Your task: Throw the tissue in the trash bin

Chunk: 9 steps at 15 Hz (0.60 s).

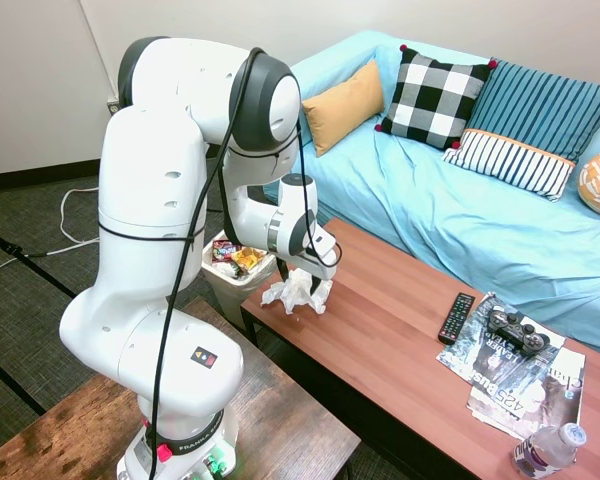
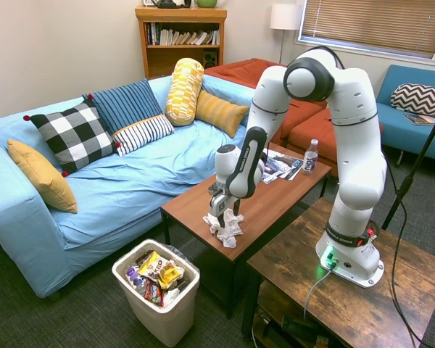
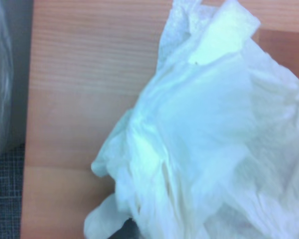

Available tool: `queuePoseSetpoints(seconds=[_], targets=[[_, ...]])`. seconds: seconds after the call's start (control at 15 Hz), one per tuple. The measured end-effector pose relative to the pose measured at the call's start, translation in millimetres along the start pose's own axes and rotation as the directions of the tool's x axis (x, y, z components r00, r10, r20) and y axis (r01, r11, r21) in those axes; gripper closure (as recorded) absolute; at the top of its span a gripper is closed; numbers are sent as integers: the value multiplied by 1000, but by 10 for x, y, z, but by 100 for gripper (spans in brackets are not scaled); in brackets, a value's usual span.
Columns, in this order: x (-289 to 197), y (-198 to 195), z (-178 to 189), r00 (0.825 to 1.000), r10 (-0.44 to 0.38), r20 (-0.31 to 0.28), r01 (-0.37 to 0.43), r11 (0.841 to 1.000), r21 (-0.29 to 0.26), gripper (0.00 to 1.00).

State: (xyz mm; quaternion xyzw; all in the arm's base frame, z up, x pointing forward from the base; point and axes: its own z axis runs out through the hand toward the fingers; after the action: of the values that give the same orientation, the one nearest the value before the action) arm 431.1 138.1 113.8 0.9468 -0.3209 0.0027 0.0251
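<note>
Hand [image 2: 222, 209] points straight down onto the tissue [image 2: 225, 226], which lies right beneath it at the worktop [image 2: 275, 199] corner; whether its fingers have clenched cannot be told. Below and just beyond that corner stands the trash bin [image 2: 158, 313], open-topped, part full.

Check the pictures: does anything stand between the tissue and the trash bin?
Nothing visible does. The tissue sits near the coffee table end, under the gripper; the trash bin stands open-topped on the floor just beyond that end.

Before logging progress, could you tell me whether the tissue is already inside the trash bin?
No, the tissue lies on the coffee table, beside the trash bin.
</note>
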Motion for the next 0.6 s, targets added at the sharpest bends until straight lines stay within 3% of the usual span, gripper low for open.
queuePoseSetpoints(seconds=[0.13, 0.2, 0.6], targets=[[-10, -129, 180, 1000, -12, -21, 12, 1000, -16, 0], [-12, -163, 250, 1000, -15, -26, 14, 1000, -25, 100], [-2, -178, 285, 999, 27, -19, -27, 999, -25, 100]])
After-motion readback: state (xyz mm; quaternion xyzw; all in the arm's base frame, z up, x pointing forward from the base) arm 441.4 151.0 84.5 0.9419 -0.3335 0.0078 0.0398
